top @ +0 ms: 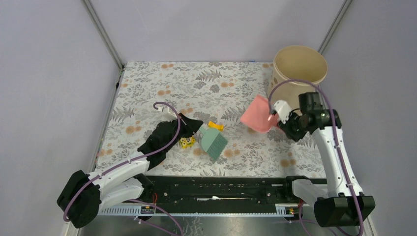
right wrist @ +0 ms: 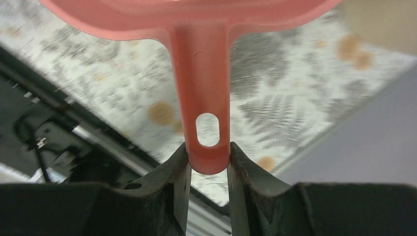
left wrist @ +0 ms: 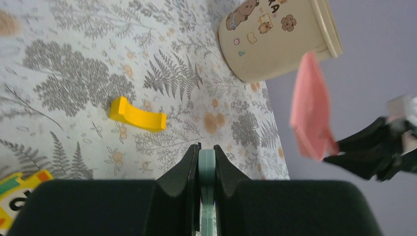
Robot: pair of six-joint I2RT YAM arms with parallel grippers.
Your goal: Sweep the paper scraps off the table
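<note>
Two yellow paper scraps lie on the fern-printed counter. Any more there are might lie inside the pink dustpan, and no view looks into its hollow, so that cannot be told. The pan hangs in the air, tipped up on edge, just at the near-left side of the beige bin. How high it stands against the rim is unclear.

The right fingers are clamped on the end of the pan's handle, beside its hanging hole. The handle's long axis runs straight out from them to the pan. From that grip the bin's mouth lies beyond and to the right, so the right arm is by far the nearer. Emptying the pan, judged from this, calls for a lift over the rim and a turn toward the bin. The bin's own wall and the purple cable looping in front of it stand in the path.

Well away from the bin, toward the counter's middle, the left fingers are pinched tight on the thin handle of a teal brush, whose head is on or just over the cloth. A yellow curved scrap lies just on the bin side of the brush. A small yellow scrap sits on the side away from the bin, beside the left arm.
</note>
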